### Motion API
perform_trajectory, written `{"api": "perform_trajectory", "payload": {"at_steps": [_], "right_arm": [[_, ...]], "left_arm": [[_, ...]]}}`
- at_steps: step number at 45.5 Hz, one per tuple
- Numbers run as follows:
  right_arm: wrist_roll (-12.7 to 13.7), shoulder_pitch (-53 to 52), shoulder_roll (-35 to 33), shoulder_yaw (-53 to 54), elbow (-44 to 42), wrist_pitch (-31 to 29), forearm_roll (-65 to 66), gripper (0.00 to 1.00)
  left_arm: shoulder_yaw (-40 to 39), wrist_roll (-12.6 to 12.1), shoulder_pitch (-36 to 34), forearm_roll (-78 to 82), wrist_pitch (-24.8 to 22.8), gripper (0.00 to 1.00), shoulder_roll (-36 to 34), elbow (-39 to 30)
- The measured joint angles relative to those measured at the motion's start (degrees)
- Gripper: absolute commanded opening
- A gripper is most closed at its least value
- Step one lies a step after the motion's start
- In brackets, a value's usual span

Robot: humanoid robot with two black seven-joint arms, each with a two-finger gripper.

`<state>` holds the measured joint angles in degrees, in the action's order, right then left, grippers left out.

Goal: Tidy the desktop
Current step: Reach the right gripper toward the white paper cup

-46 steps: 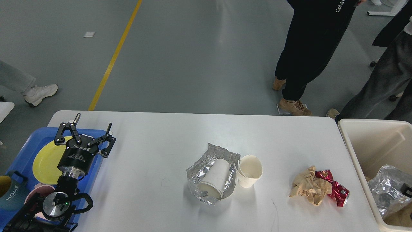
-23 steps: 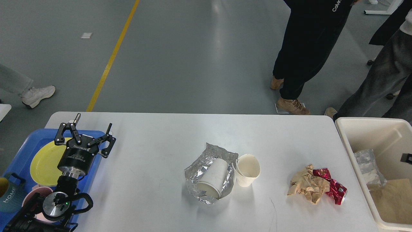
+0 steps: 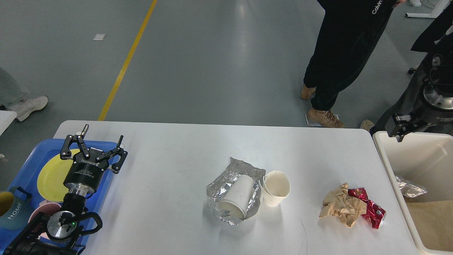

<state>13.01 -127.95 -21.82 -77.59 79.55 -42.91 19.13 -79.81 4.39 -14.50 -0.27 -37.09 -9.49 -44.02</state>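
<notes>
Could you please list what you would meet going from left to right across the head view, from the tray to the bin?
Blue tray → left gripper → foil sheet → upright paper cup → crumpled brown paper → crushed red can → cream bin.

Black left arm, silver joint cap (green light), linkage fingers.

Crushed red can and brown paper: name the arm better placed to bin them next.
Right. Its tool hangs over the cream bin, close to the can and paper. The left tool, open, is over the blue tray, far across the desktop.
</notes>
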Motion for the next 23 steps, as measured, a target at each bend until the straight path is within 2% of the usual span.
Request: {"api": "perform_trajectory", "payload": {"at_steps": [3, 10, 14, 18, 23], "right_arm": [[-0.05, -9.66, 0.4, -0.09, 7.25, -1.3, -3.53, 1.0], [-1.08, -23.19, 3.09, -0.37, 17.7, -1.54, -9.29, 1.0], [-2.95, -25.68, 5.6, -1.67, 19.73, -1.15, -12.08, 1.0], [-6.2, -26.3, 6.94, -2.74, 20.31, -0.99, -13.26, 1.0], [-7.01, -26.35, 7.07, -2.94, 20.36, -1.21, -13.39, 1.0]], "left_arm": [[0.01, 0.01, 0.0, 0.01, 0.0, 0.97, 0.0, 0.02], [0.02, 0.01, 0.0, 0.01, 0.0, 0.97, -0.01, 0.03], [0.02, 0.01, 0.0, 0.0, 0.0, 0.97, -0.02, 0.03], [0.01, 0.01, 0.0, 0.0, 0.0, 0.97, -0.03, 0.03], [-0.05, 0.01, 0.0, 0.01, 0.0, 0.97, -0.03, 0.03]]}}
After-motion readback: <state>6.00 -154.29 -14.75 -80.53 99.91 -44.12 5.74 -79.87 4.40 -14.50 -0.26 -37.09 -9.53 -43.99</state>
